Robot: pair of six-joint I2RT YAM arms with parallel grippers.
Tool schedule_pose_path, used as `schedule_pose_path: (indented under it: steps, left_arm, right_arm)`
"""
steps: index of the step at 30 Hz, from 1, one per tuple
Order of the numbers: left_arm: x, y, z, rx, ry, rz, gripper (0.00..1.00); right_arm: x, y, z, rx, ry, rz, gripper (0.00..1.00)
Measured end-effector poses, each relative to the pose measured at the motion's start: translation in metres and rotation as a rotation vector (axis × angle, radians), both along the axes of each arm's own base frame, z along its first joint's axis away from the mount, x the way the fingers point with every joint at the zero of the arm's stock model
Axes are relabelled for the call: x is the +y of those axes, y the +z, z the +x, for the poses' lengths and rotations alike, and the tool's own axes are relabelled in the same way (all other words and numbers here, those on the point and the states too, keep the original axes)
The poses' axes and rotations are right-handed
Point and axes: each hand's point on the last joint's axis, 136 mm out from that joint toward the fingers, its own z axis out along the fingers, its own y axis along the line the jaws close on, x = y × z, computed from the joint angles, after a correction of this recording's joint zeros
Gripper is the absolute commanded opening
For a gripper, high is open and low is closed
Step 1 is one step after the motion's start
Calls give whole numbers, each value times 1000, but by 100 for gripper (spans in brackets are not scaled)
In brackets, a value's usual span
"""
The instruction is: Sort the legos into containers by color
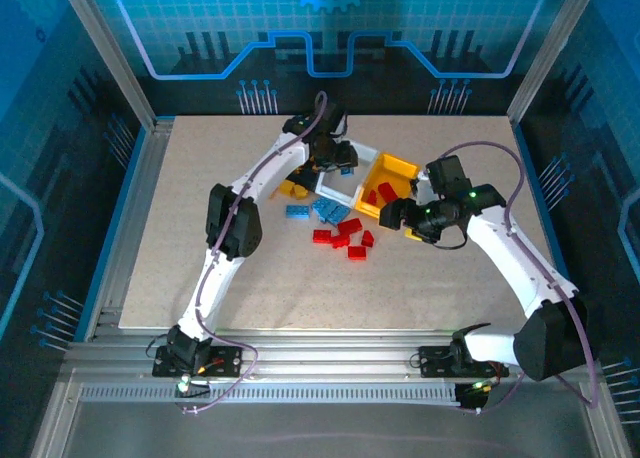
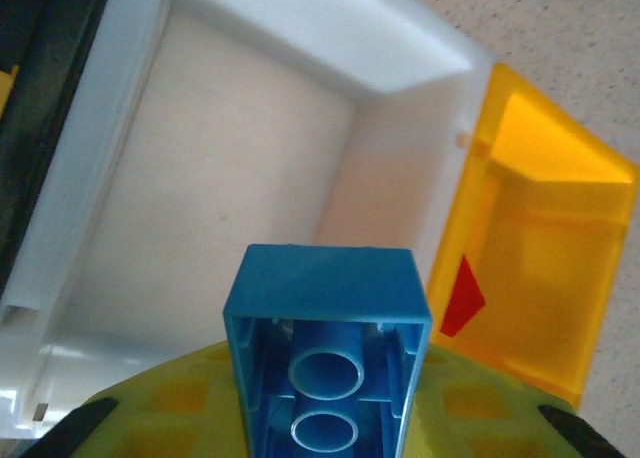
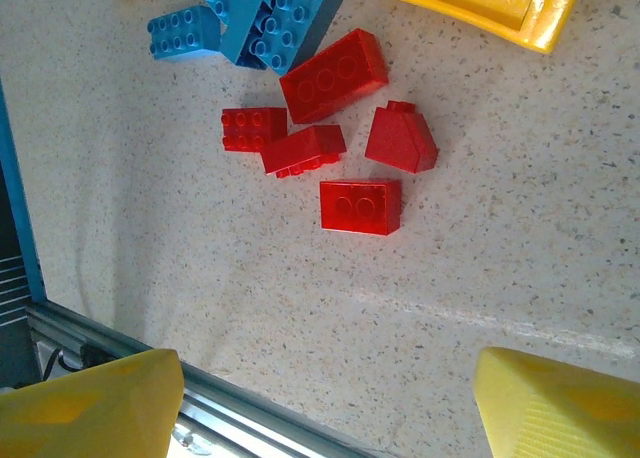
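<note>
Currently, at the left of the desk (image 1: 190, 178), a few orange-yellow bricks (image 1: 290, 189) are found lying loose beside the left arm. The left hand (image 1: 335, 160) is positioned over the bins and is pinched on a blue brick (image 2: 325, 348), whose hollow underside is turned toward the wrist camera. The brick is held above the white bin (image 2: 300, 28). A black bin (image 2: 35, 108) is set against the white bin's left wall, and a yellow bin (image 2: 540, 148) against its right wall. Some red pieces (image 1: 384, 192) are contained in the yellow bin. In front of the bins, loose blue bricks (image 1: 312, 211) are grouped just beside five red bricks (image 1: 345, 236) on the desk. At the right, the right hand (image 1: 397, 218) is held near the yellow bin, its yellow fingers (image 3: 90, 403) spread apart above the bare desk close to the five red bricks.
</note>
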Motion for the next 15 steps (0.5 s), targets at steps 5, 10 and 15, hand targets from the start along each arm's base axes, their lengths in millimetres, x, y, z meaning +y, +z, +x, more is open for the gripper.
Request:
schedule_pose_path:
  steps: [5, 10, 15]
  left_arm:
    - [-2, 1, 3, 0, 5, -8, 51]
    - [-2, 5, 2, -9, -13, -5, 60]
    - [10, 7, -11, 9, -36, 62, 60]
  right_arm:
    - [0, 0, -1, 4, 0, -1, 78]
    - [1, 0, -1, 7, -5, 8, 78]
    - [2, 1, 1, 3, -8, 16, 78]
